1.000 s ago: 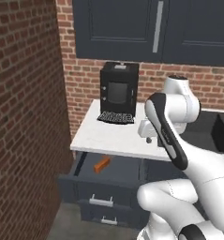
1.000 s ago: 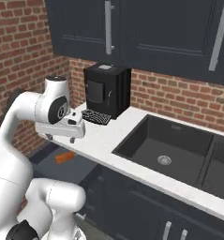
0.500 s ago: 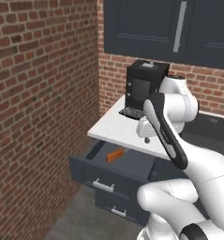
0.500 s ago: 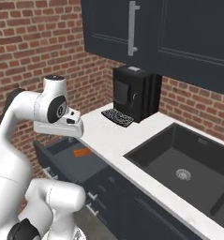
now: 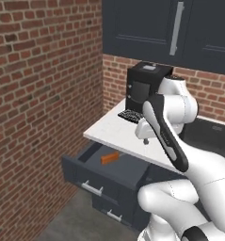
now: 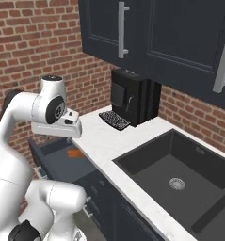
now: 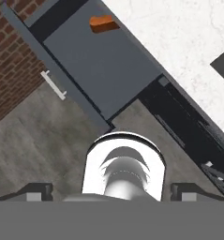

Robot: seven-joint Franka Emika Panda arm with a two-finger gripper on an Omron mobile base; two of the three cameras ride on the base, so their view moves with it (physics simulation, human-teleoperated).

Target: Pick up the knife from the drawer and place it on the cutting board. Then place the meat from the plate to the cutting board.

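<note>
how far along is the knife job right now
Done: the drawer stands open, with the knife lying inside by the counter edge. In hand: nothing; the gripper is open and empty, high above the drawer. Left: grasp the knife and move it to the board, then move the meat.

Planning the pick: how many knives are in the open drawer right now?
1. The knife, orange handle showing, lies in the open drawer near its back, under the counter edge. More could be hidden beneath the counter.
</note>
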